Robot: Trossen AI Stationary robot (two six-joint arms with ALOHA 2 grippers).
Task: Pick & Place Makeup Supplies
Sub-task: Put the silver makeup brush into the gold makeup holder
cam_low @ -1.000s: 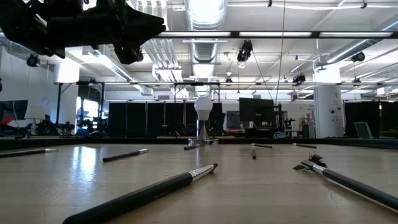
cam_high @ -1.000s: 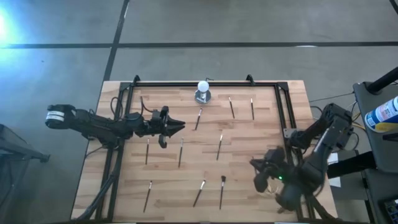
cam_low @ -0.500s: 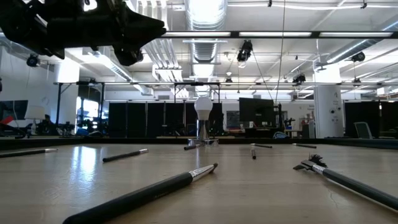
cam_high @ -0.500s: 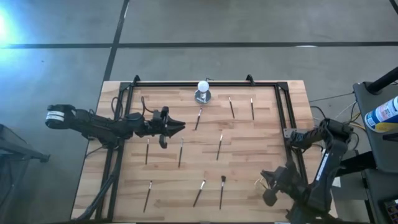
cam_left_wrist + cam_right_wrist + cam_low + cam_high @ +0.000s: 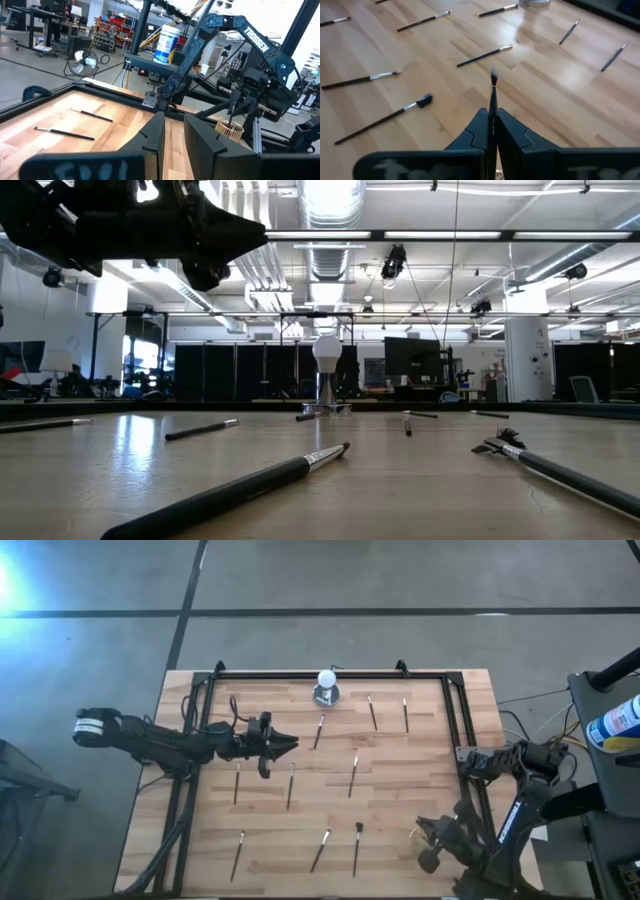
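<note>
Right gripper (image 5: 491, 131) pinches one makeup brush (image 5: 493, 92) — bristles apparently beyond its fingers.

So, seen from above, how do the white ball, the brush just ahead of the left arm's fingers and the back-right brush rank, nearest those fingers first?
Counting from the left fingers:
1. Slanted brush, just ahead of them.
2. White ball, at the back, in the middle.
3. Back-right brush, far over on the right side.
</note>
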